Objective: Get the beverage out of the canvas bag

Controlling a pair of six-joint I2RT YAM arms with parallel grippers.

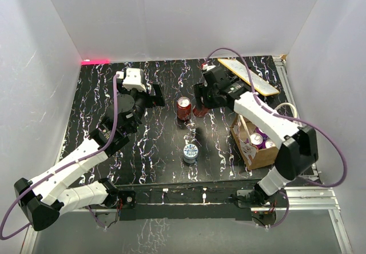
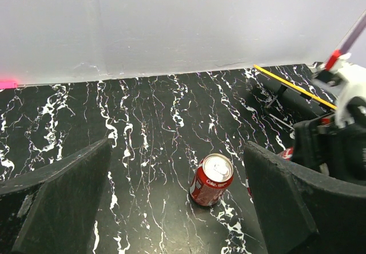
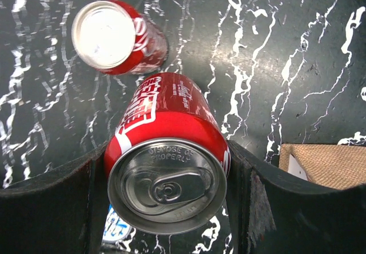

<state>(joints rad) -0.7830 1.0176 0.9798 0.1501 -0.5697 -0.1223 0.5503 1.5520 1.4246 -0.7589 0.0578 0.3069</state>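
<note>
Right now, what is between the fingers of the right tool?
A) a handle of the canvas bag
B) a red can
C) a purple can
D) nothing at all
B: in the right wrist view, the right tool is closed on a red can, with one finger pressed against each side of the can.

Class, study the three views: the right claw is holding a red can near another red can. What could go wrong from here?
1. The held red can is close beside the standing red can; setting it down there could knock that one over.
2. The right claw seems to grip only its top end, so it might tilt or slip.
3. The right arm crosses above the canvas bag; pulling back could catch it.
</note>
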